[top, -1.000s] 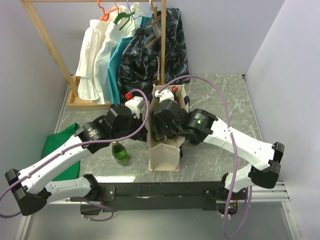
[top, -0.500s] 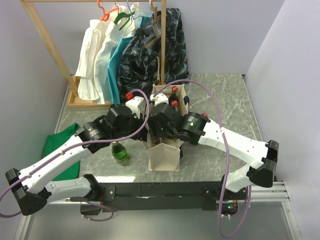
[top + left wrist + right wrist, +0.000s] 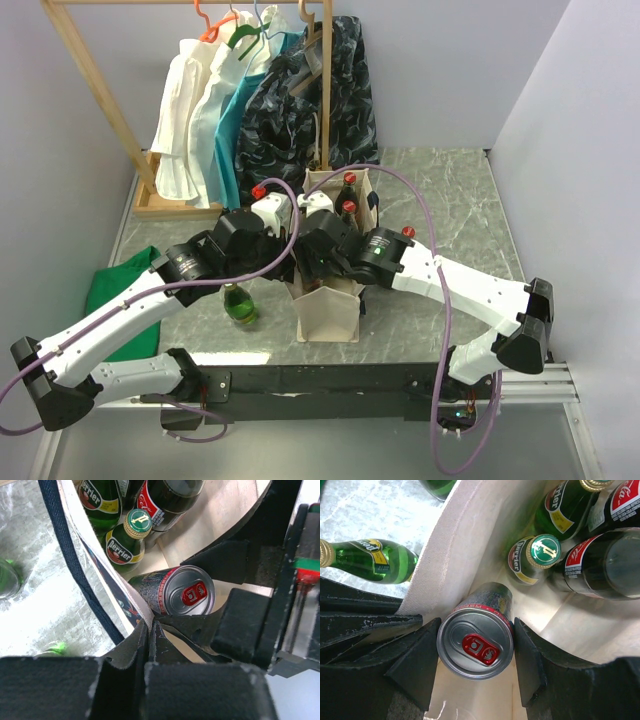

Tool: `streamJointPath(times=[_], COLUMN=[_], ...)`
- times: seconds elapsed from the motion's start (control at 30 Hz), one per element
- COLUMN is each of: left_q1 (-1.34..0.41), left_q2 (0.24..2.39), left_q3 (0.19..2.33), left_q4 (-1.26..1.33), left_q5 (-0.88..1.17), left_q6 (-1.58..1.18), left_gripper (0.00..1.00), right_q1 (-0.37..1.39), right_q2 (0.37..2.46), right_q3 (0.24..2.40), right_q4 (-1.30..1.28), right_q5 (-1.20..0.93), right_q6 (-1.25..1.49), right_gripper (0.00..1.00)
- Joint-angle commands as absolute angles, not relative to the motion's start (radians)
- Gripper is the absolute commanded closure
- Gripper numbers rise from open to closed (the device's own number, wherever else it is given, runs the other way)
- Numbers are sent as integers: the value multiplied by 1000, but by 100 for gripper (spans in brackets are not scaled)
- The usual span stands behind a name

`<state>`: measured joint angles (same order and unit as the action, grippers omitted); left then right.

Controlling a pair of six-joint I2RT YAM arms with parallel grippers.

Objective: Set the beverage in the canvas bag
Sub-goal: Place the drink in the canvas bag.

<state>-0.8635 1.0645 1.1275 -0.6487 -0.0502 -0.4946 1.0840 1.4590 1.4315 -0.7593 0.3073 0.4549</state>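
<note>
Across the grey marbled table (image 3: pixel 440 200), the biggest thing is the wooden clothes rack (image 3: pixel 95 85) at the far left corner. Its hanging garments (image 3: pixel 300 110) play no part in the job. A green cloth (image 3: pixel 115 290) lies at the table's left edge, well clear of the work.

In the middle stands the canvas bag (image 3: pixel 330 315), tall and narrow with navy trim, and both arms reach over its open mouth. The left gripper (image 3: pixel 147 630) is pressed together on the bag's left wall near the rim. That pinch probably serves to keep the soft mouth spread and the bag steady.

The right gripper (image 3: pixel 475 655) is clamped on the beverage can (image 3: pixel 190 591), one finger on each side, with the red tab facing up. The can sits just inside the mouth, against the wall the left gripper holds, and it is not yet released.

Room is tight. A Perrier bottle (image 3: pixel 536 550) stands just beside the can, and a Coca-Cola bottle (image 3: pixel 610 562) crowds the far part of the bag. The can probably has to go straight down its own gap, and the fingers must open without knocking those necks. Outside, a green bottle (image 3: pixel 238 303) waits on the table, just left of the bag.
</note>
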Motion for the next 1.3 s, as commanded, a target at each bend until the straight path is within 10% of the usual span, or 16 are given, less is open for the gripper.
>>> streamJointPath(times=[0.0, 1.27], left_q1=[-868, -870], left_q2=[1051, 1054], left_q3=[1143, 1151], left_q4=[-597, -640], left_q5=[-54, -83], left_q6=[-488, -463], left_gripper=[99, 99], right_q1=[1091, 1046], right_q2=[1451, 1532], right_q3=[1434, 1394], right_q4=[-661, -652], right_q5=[310, 327], right_q6=[454, 483], right_gripper=[100, 100])
